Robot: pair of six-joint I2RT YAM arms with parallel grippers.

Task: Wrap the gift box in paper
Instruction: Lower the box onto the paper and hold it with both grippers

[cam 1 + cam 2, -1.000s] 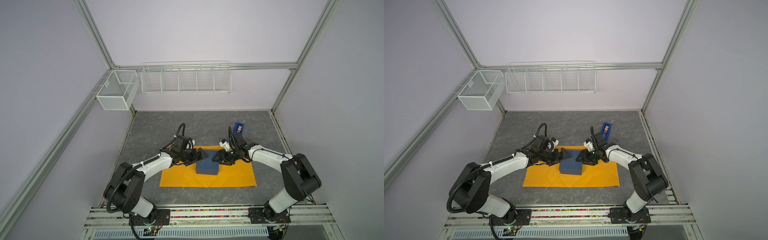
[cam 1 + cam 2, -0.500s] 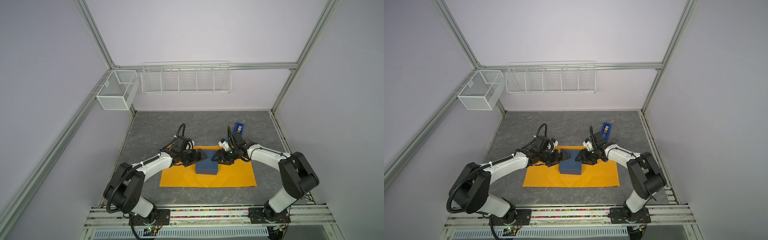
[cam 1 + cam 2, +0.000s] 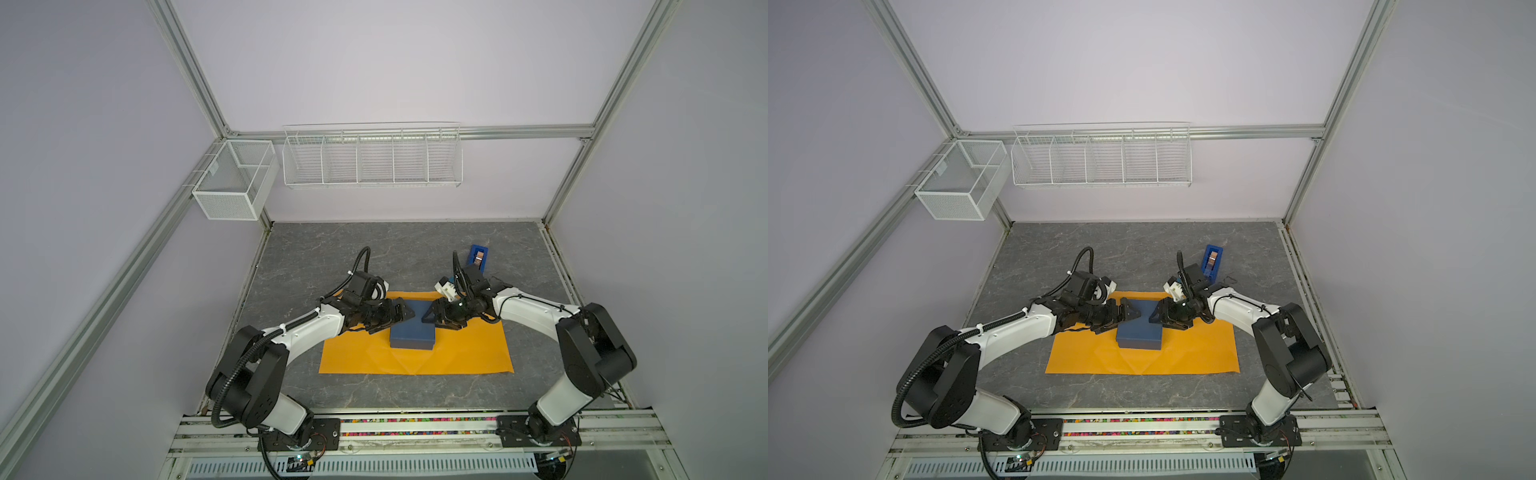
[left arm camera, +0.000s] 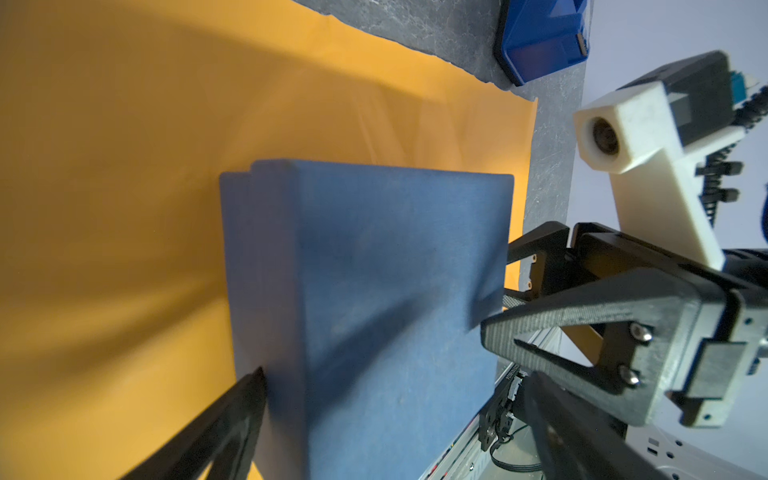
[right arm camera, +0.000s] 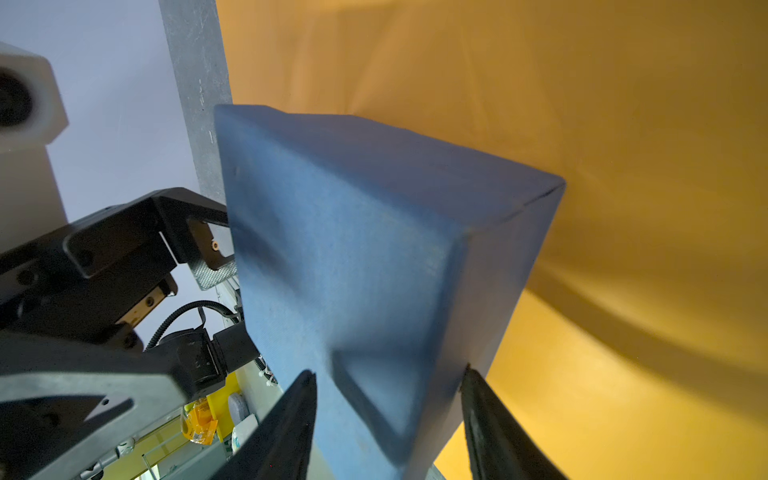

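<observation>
Paper [image 3: 457,353] partly hidden under gift box [image 3: 412,334].

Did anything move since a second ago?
Hardly anything. The right arm bent a tiny bit toward the middle. Nothing was grabbed or let go. The box lies where it was on the paper, with the left end effector and right end effector still at its left and right sides. The tape dispenser stayed put.
</observation>
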